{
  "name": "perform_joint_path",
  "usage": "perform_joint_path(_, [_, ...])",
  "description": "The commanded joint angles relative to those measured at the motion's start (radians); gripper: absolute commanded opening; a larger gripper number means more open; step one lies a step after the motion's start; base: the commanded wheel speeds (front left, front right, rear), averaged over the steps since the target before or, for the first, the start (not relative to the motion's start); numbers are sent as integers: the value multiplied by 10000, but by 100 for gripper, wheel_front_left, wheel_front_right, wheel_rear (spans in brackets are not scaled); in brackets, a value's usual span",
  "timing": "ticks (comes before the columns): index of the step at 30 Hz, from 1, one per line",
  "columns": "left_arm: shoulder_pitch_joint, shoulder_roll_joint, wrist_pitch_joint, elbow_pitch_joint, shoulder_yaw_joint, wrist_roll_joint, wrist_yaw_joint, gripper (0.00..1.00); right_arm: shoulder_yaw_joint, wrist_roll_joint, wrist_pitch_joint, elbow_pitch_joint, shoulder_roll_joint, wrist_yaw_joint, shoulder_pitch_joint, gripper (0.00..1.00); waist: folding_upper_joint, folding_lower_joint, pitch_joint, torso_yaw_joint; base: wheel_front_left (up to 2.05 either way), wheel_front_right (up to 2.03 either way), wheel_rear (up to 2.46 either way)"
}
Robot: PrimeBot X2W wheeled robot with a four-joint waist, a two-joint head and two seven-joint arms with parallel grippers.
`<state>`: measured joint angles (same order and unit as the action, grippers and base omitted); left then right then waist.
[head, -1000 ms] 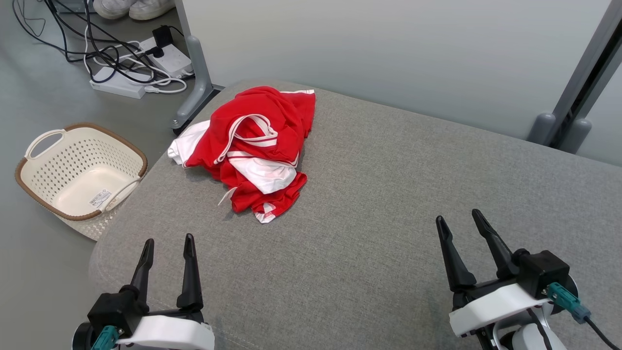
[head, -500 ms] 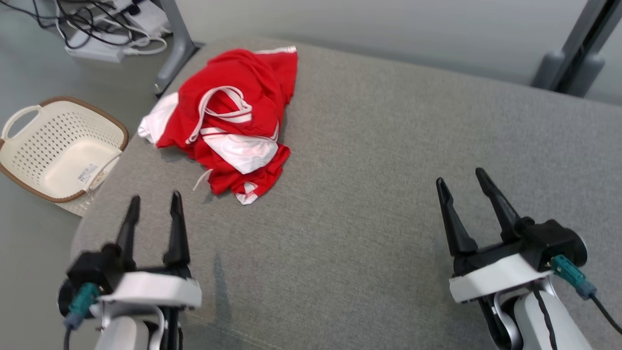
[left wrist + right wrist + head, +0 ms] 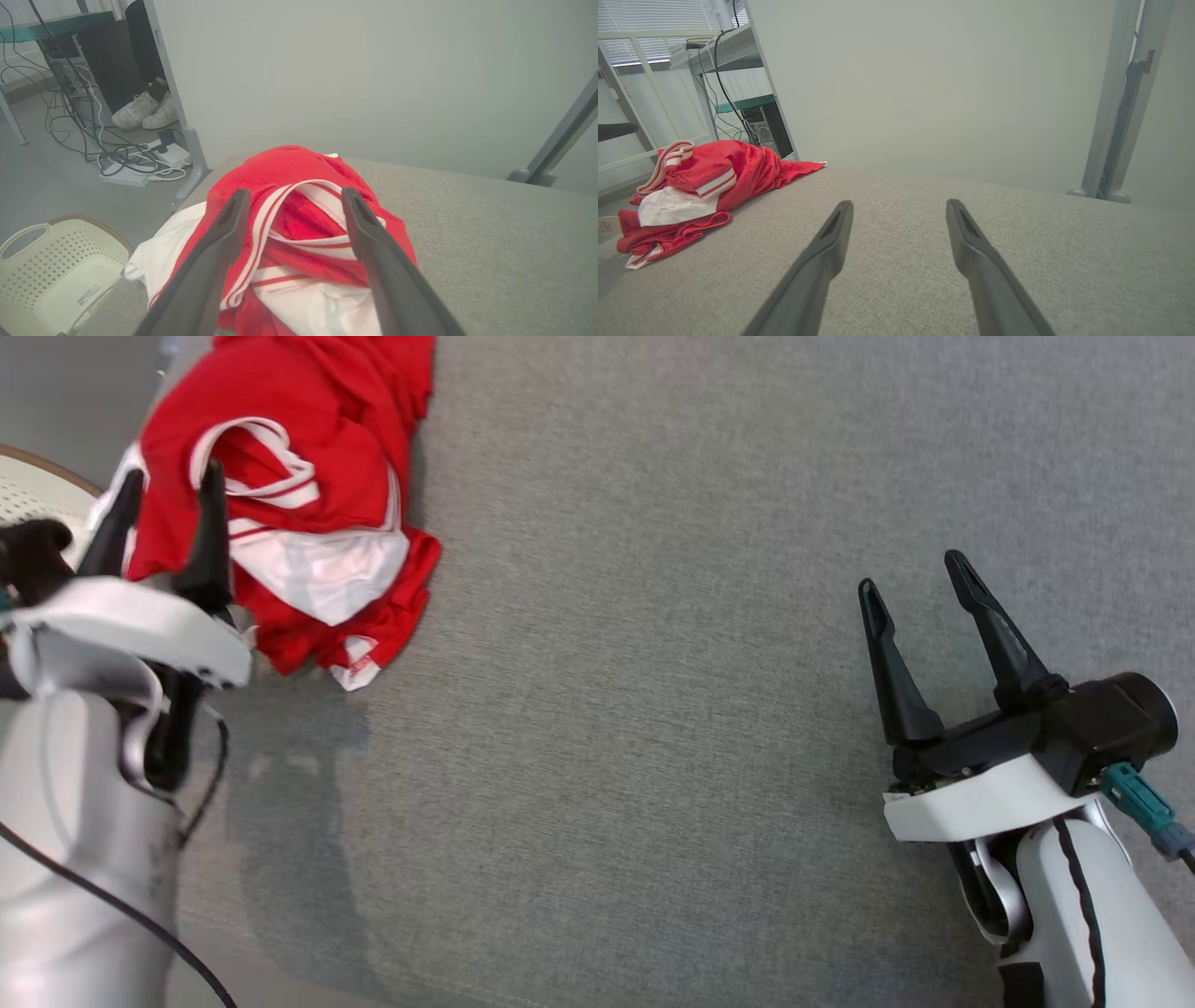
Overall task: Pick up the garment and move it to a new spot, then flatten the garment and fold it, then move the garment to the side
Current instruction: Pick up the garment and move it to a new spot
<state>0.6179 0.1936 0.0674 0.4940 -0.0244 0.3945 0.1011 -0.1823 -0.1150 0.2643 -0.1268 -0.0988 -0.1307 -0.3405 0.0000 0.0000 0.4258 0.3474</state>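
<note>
1. Jaws apart on both: my left gripper (image 3: 175,474) hovers at the garment (image 3: 327,448), right gripper (image 3: 911,569) well away.
2. Bunched near the cushion (image 3: 653,663) edge; soft, light, I'd pinch a raised fold.

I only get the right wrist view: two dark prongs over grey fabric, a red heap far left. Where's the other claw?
Observer: The left claw hangs open over the garment, its fingers framing the striped collar; nothing gripped.
Operator: Anything beside it?
Observer: A pale basket on the floor beside the cushion.
Operator: Anyone around?
Observer: A person's white shoes beyond the cables.
</note>
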Motion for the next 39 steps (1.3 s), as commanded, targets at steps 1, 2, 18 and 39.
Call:
perform_joint_path(1, [464,234,-300,141,23,87,63,100,-42,62,26,89,-76,-1,-149,100,0,0,525,-405,0,0,0])
perform_joint_path(2, [749,377,-571,268,35,175,107,100,-51,77,26,95,-93,-1,-177,100,0,0,620,-459,0,0,0])
perform_joint_path(18, [3160,1826,-4566,2357,565,458,50,100,-270,182,18,152,-141,1,-455,100,0,0,1518,-1101,0,0,0])
perform_joint_path(39, [3576,2180,-4369,2308,531,902,87,0,-248,-12,22,-84,109,1,-433,100,0,0,907,-1140,0,0,0])
